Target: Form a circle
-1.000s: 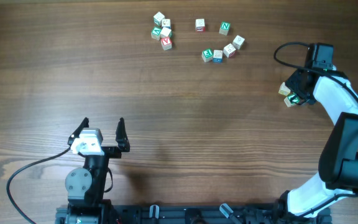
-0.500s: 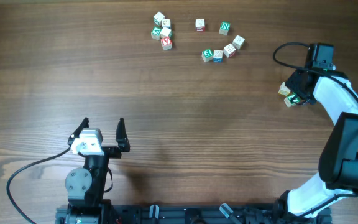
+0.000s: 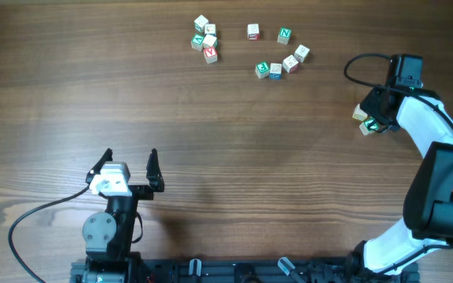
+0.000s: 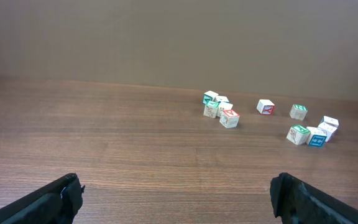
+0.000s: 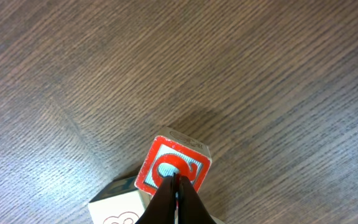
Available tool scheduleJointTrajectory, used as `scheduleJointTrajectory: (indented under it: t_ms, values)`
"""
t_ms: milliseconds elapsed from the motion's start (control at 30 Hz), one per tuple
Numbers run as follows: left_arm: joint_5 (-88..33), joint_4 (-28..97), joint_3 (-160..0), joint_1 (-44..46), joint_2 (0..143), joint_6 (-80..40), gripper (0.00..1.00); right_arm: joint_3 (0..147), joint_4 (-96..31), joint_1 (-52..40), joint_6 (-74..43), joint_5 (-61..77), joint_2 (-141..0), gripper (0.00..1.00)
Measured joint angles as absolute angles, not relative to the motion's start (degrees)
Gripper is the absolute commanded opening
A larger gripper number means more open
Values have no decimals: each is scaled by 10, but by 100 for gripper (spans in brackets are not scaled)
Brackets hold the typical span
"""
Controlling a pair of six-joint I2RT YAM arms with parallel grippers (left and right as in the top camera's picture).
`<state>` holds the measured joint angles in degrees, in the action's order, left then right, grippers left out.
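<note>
Well, the right hand (image 5: 176, 190) is pinched fully shut, holding nothing, its tip over a red-faced block (image 5: 173, 165) that touches a second block (image 5: 120, 208) at the right of the surface (image 3: 250, 157). The left hand (image 3: 129, 157) stands wide open and empty, well apart from the other blocks (image 3: 278, 55) scattered at the far side.

We are resting our left gripper (image 3: 130, 155) near the front of the wooden table (image 3: 234, 141), with its fingers spread wide. We are reaching our right gripper (image 3: 370, 118) down at a group of blocks (image 3: 360, 112) on the right side. That group is sitting well apart from the tight cluster of blocks (image 3: 208, 41) and the loose arc of six blocks (image 3: 285, 34) near the far edge.
</note>
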<state>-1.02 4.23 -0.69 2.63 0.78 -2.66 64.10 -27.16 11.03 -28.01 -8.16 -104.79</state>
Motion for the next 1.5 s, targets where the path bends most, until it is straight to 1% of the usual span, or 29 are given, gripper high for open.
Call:
scheduleJointTrajectory:
  t_ms: [333,1033,1500]
  values:
    - [-10,42,-7,26,8,-27,100,641,-279,110,-289,-95,-1048,4]
    - [-10,42,-7,26,8,-27,100,641,-267,110,-237,-76,-1048,5]
    - [-10,42,-7,26,8,-27,100,641,-273,110,-246,-81,-1048,4]
